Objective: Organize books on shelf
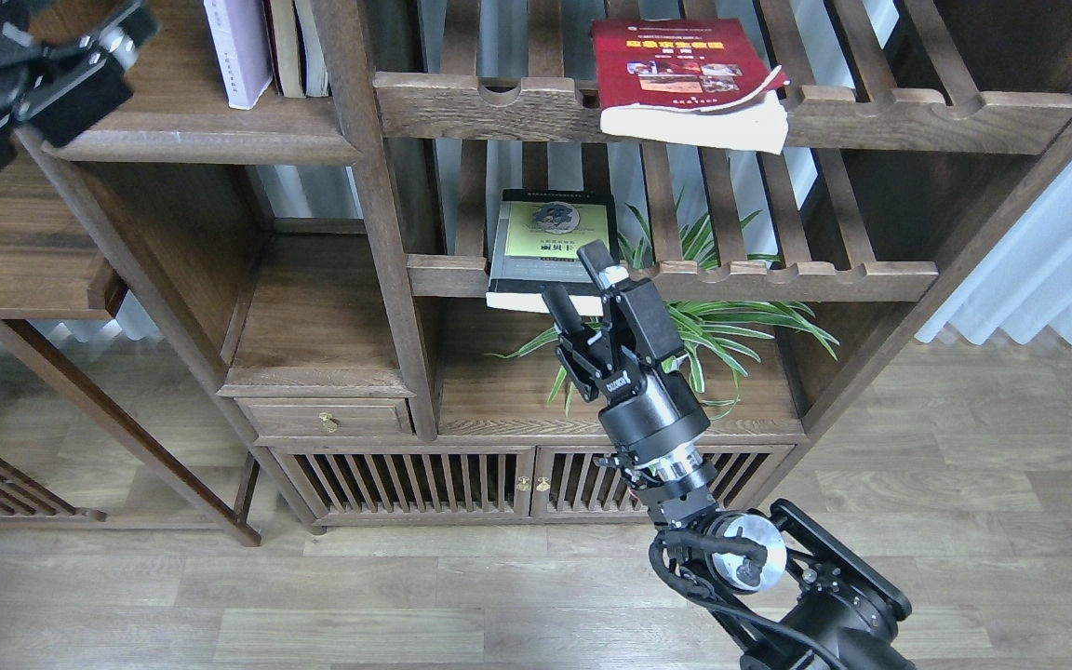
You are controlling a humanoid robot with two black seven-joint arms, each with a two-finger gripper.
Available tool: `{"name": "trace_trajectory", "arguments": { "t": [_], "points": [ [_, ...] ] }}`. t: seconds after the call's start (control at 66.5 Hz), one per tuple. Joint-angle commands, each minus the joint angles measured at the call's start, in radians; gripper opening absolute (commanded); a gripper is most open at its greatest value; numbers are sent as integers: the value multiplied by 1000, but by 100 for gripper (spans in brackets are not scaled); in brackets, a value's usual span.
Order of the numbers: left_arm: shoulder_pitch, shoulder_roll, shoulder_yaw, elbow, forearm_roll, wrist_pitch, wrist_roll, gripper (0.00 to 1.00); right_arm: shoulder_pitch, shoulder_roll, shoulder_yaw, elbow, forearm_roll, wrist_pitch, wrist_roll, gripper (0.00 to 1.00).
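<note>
The black book with the yellow-green panel (550, 242) lies flat on the middle slatted rack and overhangs its front rail. My right gripper (578, 279) is open right at the book's front right corner, one finger over the cover and one below the page edge. The red book (680, 70) lies flat on the upper slatted rack, overhanging. The white book with the lavender edge (238, 46) stands upright on the solid dark-brown shelf (201, 144) at top left. My left gripper (94, 56) hovers by the shelf's left end, blurred and holding nothing I can see.
Two thin cream-spined books (292, 46) stand next to the white book. A potted spider plant (685, 326) sits under the middle rack, behind my right wrist. A vertical post (378, 214) separates the solid shelf from the racks. A lower cabinet with a drawer (327, 419) stands below.
</note>
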Motion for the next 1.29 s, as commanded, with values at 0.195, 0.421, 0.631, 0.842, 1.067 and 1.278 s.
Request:
{"name": "trace_trajectory", "arguments": {
  "t": [0.195, 0.421, 0.631, 0.842, 1.067, 1.278],
  "points": [
    [215, 5, -198, 159, -187, -2, 74, 100, 99, 6, 36, 31, -66, -243, 40, 100],
    [215, -1, -198, 276, -272, -2, 67, 100, 185, 6, 137, -18, -68, -348, 60, 100],
    [219, -7, -191, 312, -321, -2, 61, 100, 178, 6, 192, 2, -66, -336, 61, 100],
    [218, -9, -191, 342, -347, -2, 61, 100, 175, 6, 175, 54, -75, -329, 60, 100],
    [213, -9, -206, 340, -359, -2, 61, 100, 113, 6, 73, 63, -146, -233, 61, 100],
    [215, -9, -208, 342, -359, -2, 63, 100, 112, 6, 128, 63, -152, -260, 61, 100]
  ]
}}
